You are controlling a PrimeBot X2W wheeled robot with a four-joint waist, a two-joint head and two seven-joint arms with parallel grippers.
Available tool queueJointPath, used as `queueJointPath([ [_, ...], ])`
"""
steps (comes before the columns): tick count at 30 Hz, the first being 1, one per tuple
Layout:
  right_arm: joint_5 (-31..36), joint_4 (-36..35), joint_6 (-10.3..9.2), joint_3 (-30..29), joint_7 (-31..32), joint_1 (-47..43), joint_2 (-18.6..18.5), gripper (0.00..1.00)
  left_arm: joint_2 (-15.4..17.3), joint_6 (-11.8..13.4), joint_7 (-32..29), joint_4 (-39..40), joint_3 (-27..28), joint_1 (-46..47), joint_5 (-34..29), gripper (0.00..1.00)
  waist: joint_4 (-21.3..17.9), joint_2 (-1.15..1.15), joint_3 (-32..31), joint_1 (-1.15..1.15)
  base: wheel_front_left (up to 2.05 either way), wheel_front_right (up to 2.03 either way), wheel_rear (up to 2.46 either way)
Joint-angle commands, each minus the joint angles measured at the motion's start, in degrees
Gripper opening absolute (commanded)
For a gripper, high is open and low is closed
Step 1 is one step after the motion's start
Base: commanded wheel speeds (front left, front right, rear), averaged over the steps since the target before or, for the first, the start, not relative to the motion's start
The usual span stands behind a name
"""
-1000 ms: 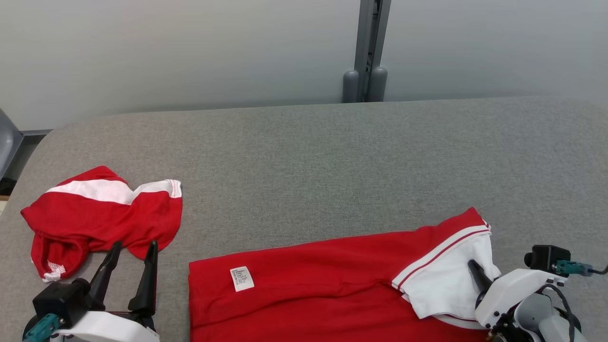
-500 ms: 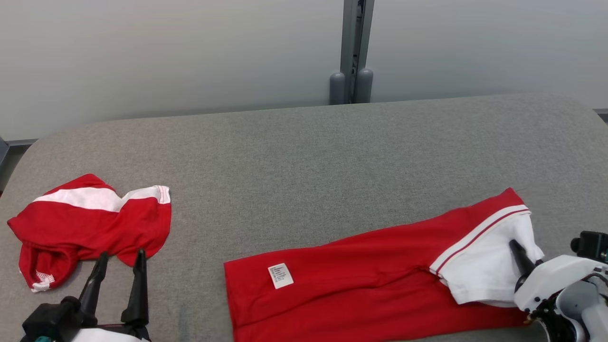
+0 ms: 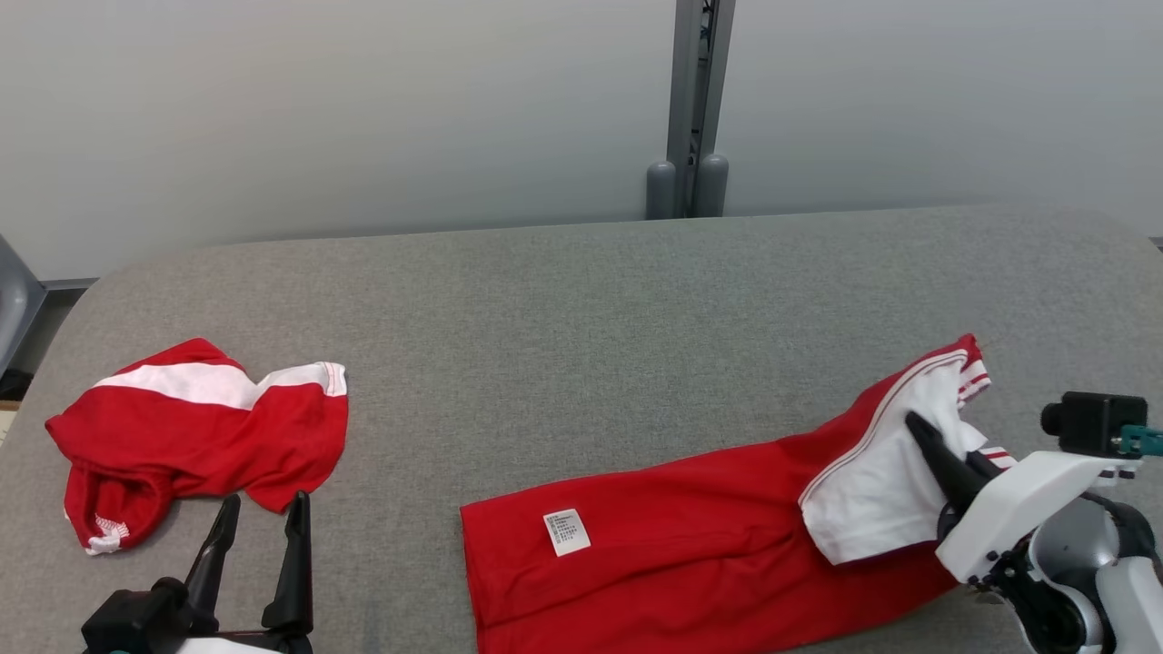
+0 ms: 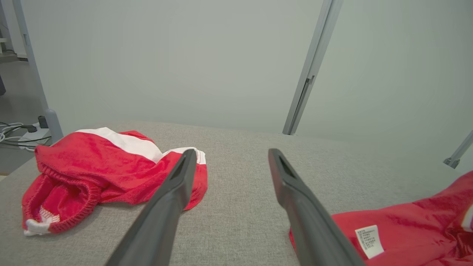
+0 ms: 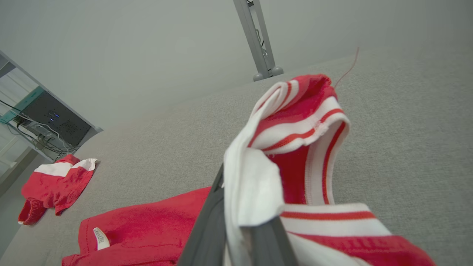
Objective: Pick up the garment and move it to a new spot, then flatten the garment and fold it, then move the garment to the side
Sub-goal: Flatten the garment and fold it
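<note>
The garment (image 3: pixel 690 554) is a red piece with a white, red-striped end and a small white label, lying folded long across the near right of the grey table (image 3: pixel 581 309). My right gripper (image 3: pixel 927 436) is shut on the garment's white end and holds it slightly off the surface. In the right wrist view the striped cloth (image 5: pixel 295 122) drapes over the right gripper (image 5: pixel 236 207). My left gripper (image 3: pixel 265 504) stands open at the near left with nothing between its fingers. The left wrist view has the left gripper (image 4: pixel 232 155) over bare table, the garment (image 4: pixel 406 225) to its right.
A second red and white garment (image 3: pixel 200 427) lies crumpled at the table's left, just beyond my left fingertips; it appears too in the left wrist view (image 4: pixel 99 170) and the right wrist view (image 5: pixel 55 181). A grey post (image 3: pixel 695 91) stands behind the table's far edge.
My right gripper has pulled the garment's white end rightward and farther back, dragging the red body to the right across the table. The left gripper stays open. The head camera has shifted.
</note>
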State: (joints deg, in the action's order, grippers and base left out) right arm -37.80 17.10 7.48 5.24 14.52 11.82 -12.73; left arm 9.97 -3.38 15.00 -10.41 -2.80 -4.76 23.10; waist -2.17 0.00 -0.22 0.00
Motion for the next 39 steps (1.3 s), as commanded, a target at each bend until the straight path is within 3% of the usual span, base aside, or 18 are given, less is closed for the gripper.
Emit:
queueJointPath([
  [1, 1.1, -2.4, 0.03, 0.3, 1.4, -1.0, 0.4, 0.0, -0.3, -0.5, 0.2, -0.5, 0.4, 0.7, -0.6, 1.0, 0.5, 0.0, -0.4, 0.0, 0.0, 0.0, 0.0],
  [7, 4.6, -12.2, 0.03, 3.8, 8.1, -3.3, 4.3, 0.0, -1.8, -1.6, 0.2, -1.8, 1.2, 1.1, -2.0, 1.0, 2.4, 0.0, -0.7, 0.0, 0.0, 0.0, 0.0],
  [11, 4.8, -13.6, 0.03, 6.7, 10.2, -3.6, 7.1, 0.0, -2.2, -2.4, 0.2, -2.9, 1.5, 2.0, -2.5, 1.0, 4.1, 0.0, -0.5, 0.0, 0.0, 0.0, 0.0],
  [22, 1.2, -2.4, 0.03, 14.7, 6.0, 0.5, 9.7, 0.0, -2.4, -3.7, 0.2, -5.0, 1.1, 3.4, -3.5, 1.0, 10.5, 0.0, -0.1, 0.0, 0.0, 0.0, 0.0],
  [32, -5.6, 7.6, 0.03, 24.4, 0.4, 5.5, 9.7, 0.0, -2.2, -4.1, 0.2, -6.1, 0.5, 4.3, -3.9, 1.0, 13.3, 0.0, -0.1, 0.0, 0.0, 0.0, 0.0],
  [34, -6.9, 9.2, 0.03, 26.1, -0.6, 6.4, 9.7, 0.1, -2.1, -4.2, 0.2, -6.3, 0.4, 4.2, -3.9, 1.0, 13.4, 0.0, -0.2, 0.0, 0.0, 0.0, 0.0],
  [35, -7.6, 9.9, 0.03, 26.9, -1.1, 6.9, 9.7, 0.4, -2.1, -4.2, 0.2, -6.4, 0.4, 4.2, -3.9, 1.0, 13.4, 0.0, -0.2, 0.0, 0.0, 0.0, 0.0],
  [36, -8.3, 10.3, 0.04, 28.0, -1.8, 7.4, 9.7, 0.61, -2.1, -4.2, 0.2, -6.5, 0.4, 4.2, -3.9, 1.0, 13.4, 0.0, -0.2, 0.0, 0.0, 0.0, 0.0],
  [37, -9.3, 10.4, 0.04, 29.0, -2.5, 7.8, 9.8, 0.96, -2.1, -4.1, 0.2, -6.6, 0.5, 4.1, -3.9, 1.0, 13.3, 0.0, -0.2, 0.0, 0.0, 0.0, 0.0],
  [39, -11.2, 10.8, 0.03, 30.8, -4.0, 8.4, 9.7, 1.0, -2.0, -4.1, 0.2, -6.8, 0.6, 4.1, -3.9, 1.0, 12.9, 0.0, -0.4, 0.0, 0.0, 0.0, 0.0],
])
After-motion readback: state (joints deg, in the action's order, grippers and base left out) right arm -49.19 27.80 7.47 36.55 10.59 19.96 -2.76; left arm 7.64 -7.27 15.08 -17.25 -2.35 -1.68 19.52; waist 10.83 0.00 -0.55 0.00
